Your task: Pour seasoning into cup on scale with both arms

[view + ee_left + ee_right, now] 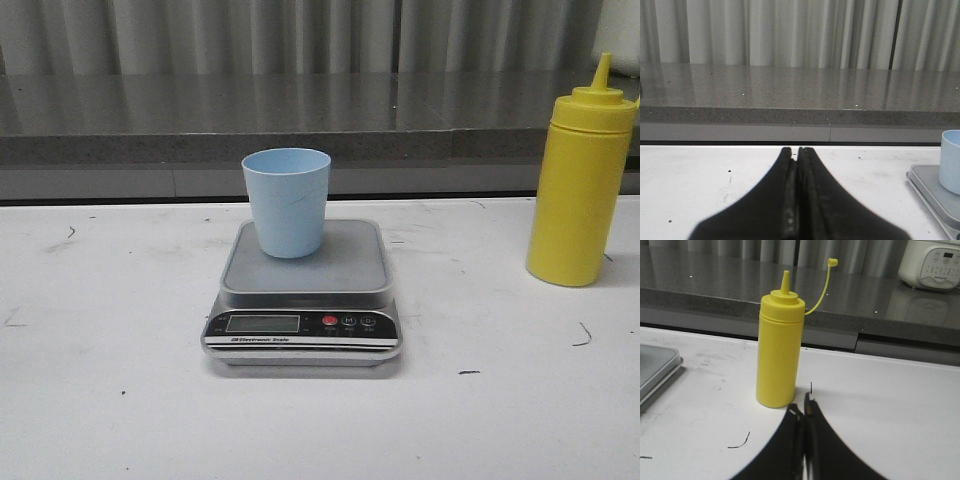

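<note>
The pale-blue cup stands upright on the silver scale at the table's middle. The yellow seasoning bottle stands upright at the right, nozzle open, its cap hanging on a strap. No gripper shows in the front view. My left gripper is shut and empty, well above the table left of the scale; the cup is at that view's edge. My right gripper is shut and empty, just in front of the bottle, apart from it.
A grey stone counter runs along the back behind the white table, with curtains above it. A white cooker sits on the counter at the far right. A corner of the scale shows left of the bottle.
</note>
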You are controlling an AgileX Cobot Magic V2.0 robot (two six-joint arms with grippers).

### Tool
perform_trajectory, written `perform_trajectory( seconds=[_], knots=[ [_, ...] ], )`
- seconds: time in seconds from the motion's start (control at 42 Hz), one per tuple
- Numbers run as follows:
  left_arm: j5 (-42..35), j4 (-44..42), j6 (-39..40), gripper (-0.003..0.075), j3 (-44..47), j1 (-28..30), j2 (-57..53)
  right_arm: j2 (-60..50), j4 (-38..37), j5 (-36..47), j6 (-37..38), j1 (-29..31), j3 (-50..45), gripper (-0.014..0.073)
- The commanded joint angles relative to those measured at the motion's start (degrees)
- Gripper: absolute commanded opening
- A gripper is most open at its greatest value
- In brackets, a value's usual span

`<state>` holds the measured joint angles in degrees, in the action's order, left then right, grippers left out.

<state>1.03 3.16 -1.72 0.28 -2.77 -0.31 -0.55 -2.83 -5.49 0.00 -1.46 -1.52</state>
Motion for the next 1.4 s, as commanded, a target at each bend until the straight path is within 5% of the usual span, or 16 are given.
perform_trajectory(
  seconds=[0.0,1.381],
  knots=[
    [-4.56,0.43,-0.01,-0.0020,1.33,0.25,-0.86,-0.99,0.06,5.49,0.00,0.82,0.32,-0.0066],
    [-4.56,0.43,-0.01,-0.0020,1.33,0.25,-0.86,-0.99,2.46,5.49,2.01,-0.06,0.32,-0.0066]
  ],
)
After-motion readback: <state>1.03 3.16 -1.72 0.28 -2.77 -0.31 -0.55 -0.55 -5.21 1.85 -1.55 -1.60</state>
